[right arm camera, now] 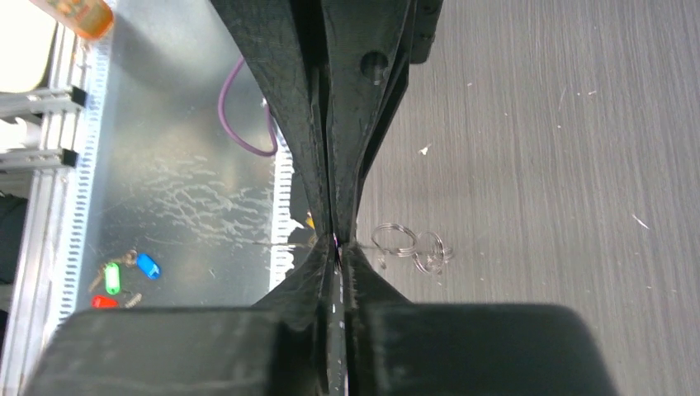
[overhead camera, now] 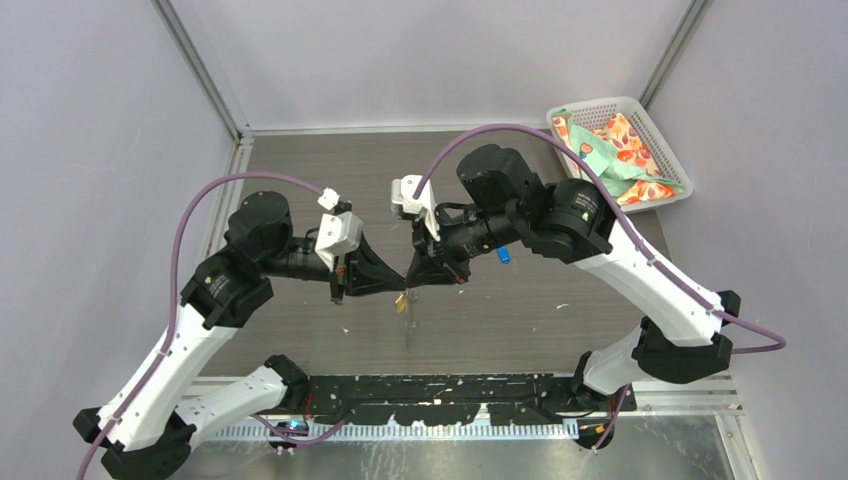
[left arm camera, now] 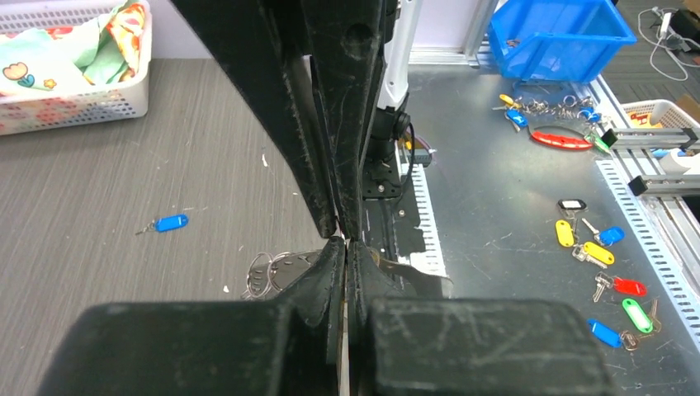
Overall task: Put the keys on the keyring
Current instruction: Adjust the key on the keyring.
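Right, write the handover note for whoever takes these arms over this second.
Grippers: the left gripper and the right gripper are both shut, tips meeting above the table. What each pinches is hidden.
Things: the yellow key hangs just under that meeting point. Of the keyring a thin strand shows, running from the right fingertips, and some round metal rings. The blue key lies on the table, apart from both grippers.
Done: no key shows as threaded.
Left: thread the yellow key, then fetch and thread the blue key.
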Robot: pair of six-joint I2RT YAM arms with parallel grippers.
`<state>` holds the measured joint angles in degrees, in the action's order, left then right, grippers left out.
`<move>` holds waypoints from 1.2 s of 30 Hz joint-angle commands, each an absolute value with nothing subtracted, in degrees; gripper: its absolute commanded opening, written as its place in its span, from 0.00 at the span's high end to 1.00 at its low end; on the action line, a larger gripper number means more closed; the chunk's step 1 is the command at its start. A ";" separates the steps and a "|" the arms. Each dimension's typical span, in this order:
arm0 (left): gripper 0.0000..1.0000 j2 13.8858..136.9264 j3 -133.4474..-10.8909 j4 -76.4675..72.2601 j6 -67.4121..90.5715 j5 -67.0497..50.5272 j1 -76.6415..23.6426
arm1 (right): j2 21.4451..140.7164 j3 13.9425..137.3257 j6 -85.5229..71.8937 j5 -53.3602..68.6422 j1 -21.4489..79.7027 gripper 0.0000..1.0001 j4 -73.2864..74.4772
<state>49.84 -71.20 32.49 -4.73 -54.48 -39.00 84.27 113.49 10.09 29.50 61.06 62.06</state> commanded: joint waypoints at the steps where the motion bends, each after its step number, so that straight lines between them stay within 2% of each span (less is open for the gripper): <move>1: 1.00 48.63 -71.66 28.55 -4.01 -55.95 -39.20 | 84.89 114.34 9.77 29.23 61.16 0.98 59.94; 6: 0.98 48.05 -71.88 28.25 -3.63 -54.94 -39.20 | 83.14 112.91 10.01 26.86 61.15 0.99 58.99; 9: 0.81 47.47 -72.55 29.78 -3.62 -53.03 -39.20 | 78.35 107.12 9.46 25.26 61.06 0.99 53.40; 11: 0.74 46.93 -72.77 31.04 -3.83 -52.31 -39.22 | 74.09 101.27 8.22 25.12 60.98 0.99 46.63; 20: 0.74 47.58 -71.56 30.24 -2.82 -52.10 -39.17 | 60.85 79.75 0.41 27.17 60.82 0.99 18.17; 27: 0.71 48.77 -70.31 23.48 4.27 -55.05 -39.17 | 59.37 74.15 -2.42 27.22 60.75 0.99 9.84; 30: 0.71 48.63 -70.05 24.27 4.23 -55.92 -39.16 | 58.64 71.58 -2.99 26.38 60.81 0.99 6.20; 32: 0.75 48.54 -70.01 24.65 3.96 -56.07 -39.11 | 58.71 70.76 -3.33 26.17 60.79 0.99 4.66; 36: 0.95 48.19 -69.96 26.35 2.07 -54.56 -39.13 | 58.05 69.03 -3.78 24.89 60.81 0.99 2.37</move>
